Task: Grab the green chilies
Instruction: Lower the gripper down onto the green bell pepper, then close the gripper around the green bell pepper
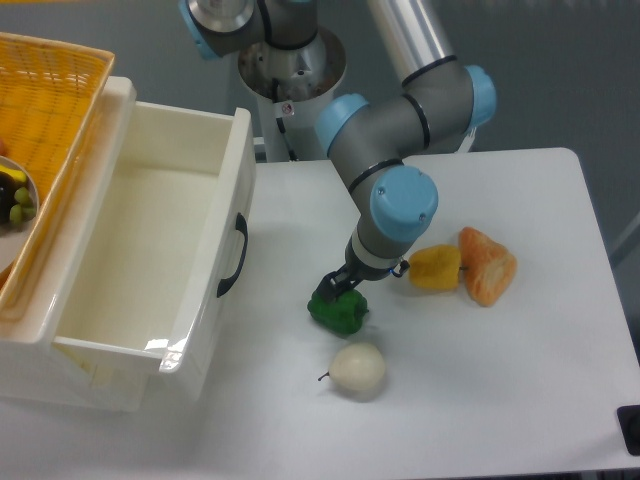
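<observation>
- Glossy dark-green lumpy toy pepper, the green chilies (338, 311): on the white table (520, 400), between drawer and yellow pepper.
- Handling, judged: light, stiff, slippery; grip across its widest lobes.
- Black two-finger gripper (334, 287): coming down above it; jaw spacing cannot be told.
- Neighbours: whitish pear-like fruit (358, 369), yellow toy pepper (436, 268).

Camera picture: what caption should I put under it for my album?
Robot gripper coming down above the green chilies, between a yellow pepper and a whitish pear.

On my white counter (520, 400) I see a yellow pepper (436, 268) touching an orange fruit (486, 265), a whitish pear (358, 369), an open white drawer (150, 255), and a wicker basket (45, 110).
</observation>
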Tool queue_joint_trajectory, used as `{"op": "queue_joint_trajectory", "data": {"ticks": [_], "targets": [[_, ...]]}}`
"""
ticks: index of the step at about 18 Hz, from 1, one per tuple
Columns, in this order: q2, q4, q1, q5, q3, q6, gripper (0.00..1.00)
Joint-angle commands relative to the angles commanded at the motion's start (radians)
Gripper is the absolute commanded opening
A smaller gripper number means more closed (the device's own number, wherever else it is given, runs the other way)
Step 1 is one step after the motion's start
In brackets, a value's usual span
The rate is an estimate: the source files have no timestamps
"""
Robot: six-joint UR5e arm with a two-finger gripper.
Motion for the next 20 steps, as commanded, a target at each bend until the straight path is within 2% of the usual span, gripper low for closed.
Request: {"op": "queue_joint_trajectory", "data": {"ticks": [7, 20], "targets": [[-0.037, 0.000, -0.008, 0.006, 0.028, -0.029, 1.00], [-0.040, 0.000, -0.008, 0.008, 0.035, -0.155, 1.00]]}}
